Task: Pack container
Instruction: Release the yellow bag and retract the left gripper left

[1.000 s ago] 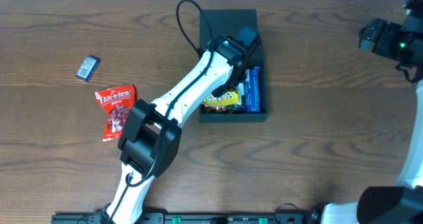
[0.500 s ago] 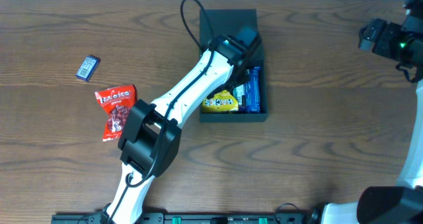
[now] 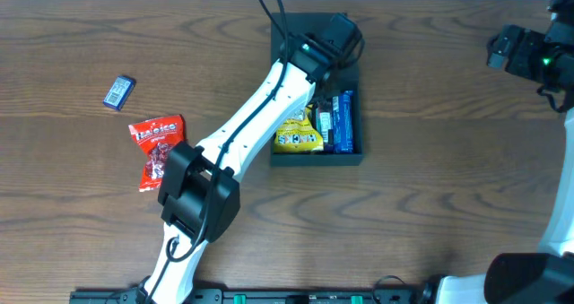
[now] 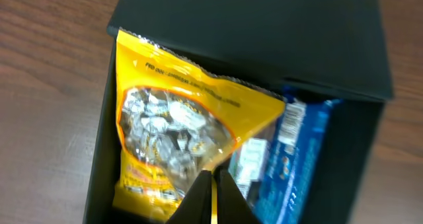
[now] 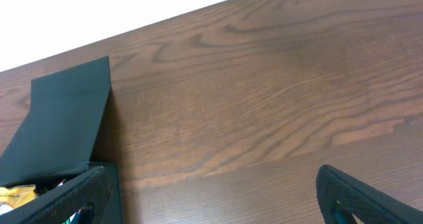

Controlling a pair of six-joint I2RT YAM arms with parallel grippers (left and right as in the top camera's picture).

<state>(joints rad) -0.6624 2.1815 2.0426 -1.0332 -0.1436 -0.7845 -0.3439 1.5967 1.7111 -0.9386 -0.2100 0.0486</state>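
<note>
**yellow packet dropped, left hand pulling clear**

our left hand has its fingers pressed together with nothing between them, and it hangs above the open box. a second ago it sat lower over the contents, with the yellow packet half hidden beneath it. half a second ago the packet already lay loose inside. now the arm has swung toward the lid at the far end, and we see the packet lying flat in the near left part of the box. we take that as one more item packed, with this hand free to fetch the next.

next to the yellow packet a blue packet stands along the right wall, a dark packet with a white label between them.

the box is dark, matt and square. it sits at the middle of the worktop toward the far edge, with its flap lid folded back and open.

well off to the left a red packet and a small blue packet are still outside, so we judge the packing unfinished.

our right hand waits at the far right edge, spread wide and holding nothing.
</note>
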